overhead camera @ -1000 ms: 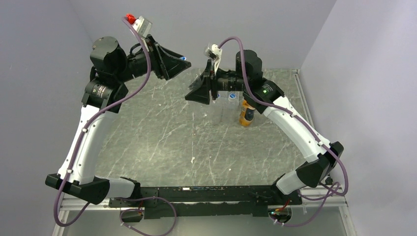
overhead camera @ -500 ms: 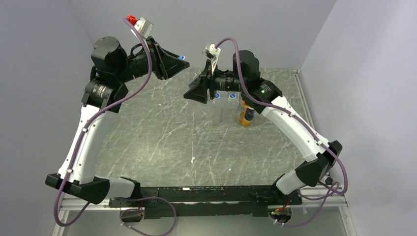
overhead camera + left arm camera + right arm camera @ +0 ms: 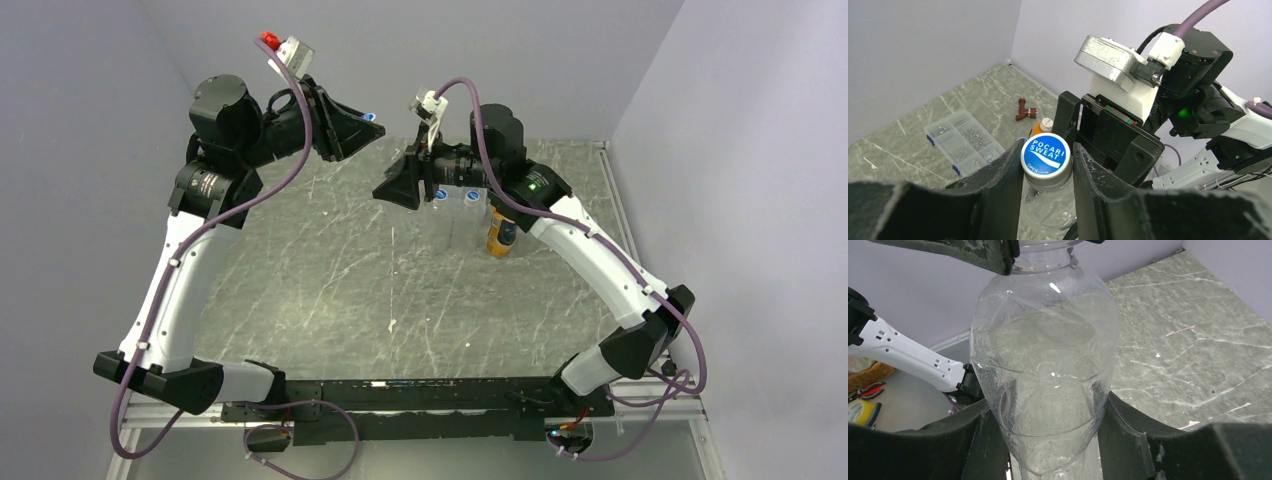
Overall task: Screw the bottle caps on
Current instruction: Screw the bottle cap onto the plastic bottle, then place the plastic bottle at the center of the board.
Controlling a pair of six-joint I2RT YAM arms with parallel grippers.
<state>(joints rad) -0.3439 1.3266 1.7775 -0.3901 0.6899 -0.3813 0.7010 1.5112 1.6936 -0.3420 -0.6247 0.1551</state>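
As things stand: the blue cap (image 3: 1045,153) sits on the neck of the clear bottle (image 3: 1045,340). Whether it is threaded home I cannot tell.
Where it is: the bottle is up in the air between the two arms, off the surface (image 3: 330,270), toward the far middle.
Left end effector (image 3: 1047,165): closed in on the cap, one finger against each side of its rim, with the printed top facing the wrist camera.
Right end effector (image 3: 1043,420): clamped across the bottle's lower body, with a finger pressing each flank.
Done, by the look of it: two more clear bottles (image 3: 441,210) stand on the surface with blue tops showing. The orange bottle (image 3: 500,232) just beside them wears a pale cap.
Left to do, I'd judge: twist this cap tight, then stand the bottle down with the others. I see no loose caps lying about.
Long axis: it runs from base to neck across the right fingers and square across the left arm's line of reach.
Pointing: the neck and cap point up and the base points down. I cannot tell from overhead whether the bottle is plumb or leaning.
Also about: a clear compartment box (image 3: 965,142) lies flat on the surface.
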